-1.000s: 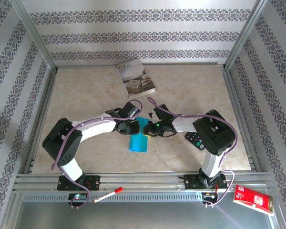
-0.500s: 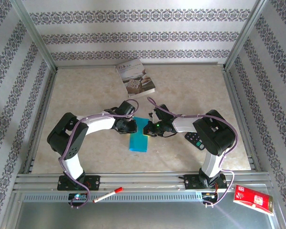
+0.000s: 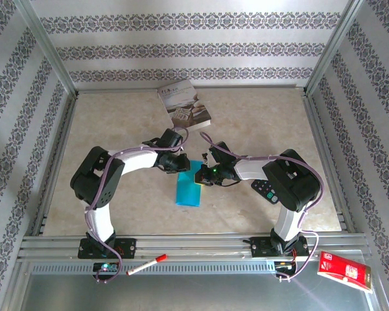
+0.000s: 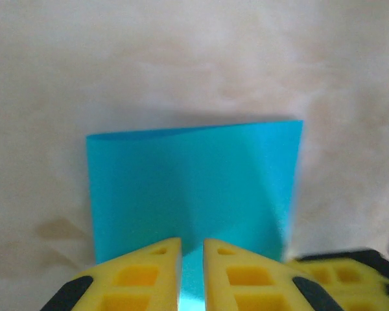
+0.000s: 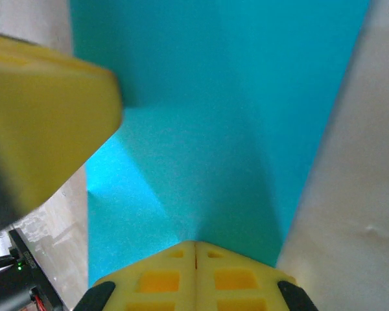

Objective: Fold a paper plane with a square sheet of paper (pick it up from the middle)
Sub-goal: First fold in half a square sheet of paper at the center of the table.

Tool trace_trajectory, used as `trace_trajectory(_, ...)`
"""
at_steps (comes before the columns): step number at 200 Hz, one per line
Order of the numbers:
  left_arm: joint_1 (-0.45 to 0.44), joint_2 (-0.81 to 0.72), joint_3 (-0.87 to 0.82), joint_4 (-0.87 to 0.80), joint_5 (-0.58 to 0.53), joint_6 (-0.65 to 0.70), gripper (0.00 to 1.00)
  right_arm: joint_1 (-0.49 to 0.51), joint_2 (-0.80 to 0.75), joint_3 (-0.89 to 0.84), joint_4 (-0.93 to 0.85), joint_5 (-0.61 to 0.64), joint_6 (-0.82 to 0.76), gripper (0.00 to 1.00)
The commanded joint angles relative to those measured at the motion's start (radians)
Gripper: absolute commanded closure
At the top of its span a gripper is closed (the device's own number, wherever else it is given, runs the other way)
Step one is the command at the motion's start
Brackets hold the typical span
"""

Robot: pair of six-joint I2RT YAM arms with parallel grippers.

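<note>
teal square sheet of paper [image 3: 188, 190] | folded | right hand [image 3: 199, 176] pressing it down

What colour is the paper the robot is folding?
The sheet of paper is plain teal-blue, no print. It shows best in the left wrist view.

Top camera's high behind the arm bases [image 3: 107, 247], looking down over the whole tabletop [image 3: 259, 123], blue paper sheet [image 3: 188, 191] small at centre. Wrist cameras ride the left hand [image 4: 192, 243] and right hand [image 5: 195, 245], both tight over that same sheet.
</note>
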Motion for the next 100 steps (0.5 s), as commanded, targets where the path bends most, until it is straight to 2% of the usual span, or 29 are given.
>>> trace_trajectory(1,0.032,0.034,0.015,0.004,0.011,0.037,0.84,-0.010,0.084,-0.074,-0.210,0.198,-0.032,1.00)
trace_trajectory(43,0.080,-0.012,0.005,-0.006,0.029,0.050,0.83,-0.011,0.084,-0.084,-0.209,0.201,-0.032,1.00)
trace_trajectory(73,0.066,-0.079,-0.003,0.031,0.098,0.008,0.79,-0.011,0.084,-0.080,-0.209,0.204,-0.032,1.00)
trace_trajectory(100,0.060,-0.040,0.016,0.046,0.121,-0.007,0.79,-0.011,0.086,-0.073,-0.211,0.201,-0.032,1.00)
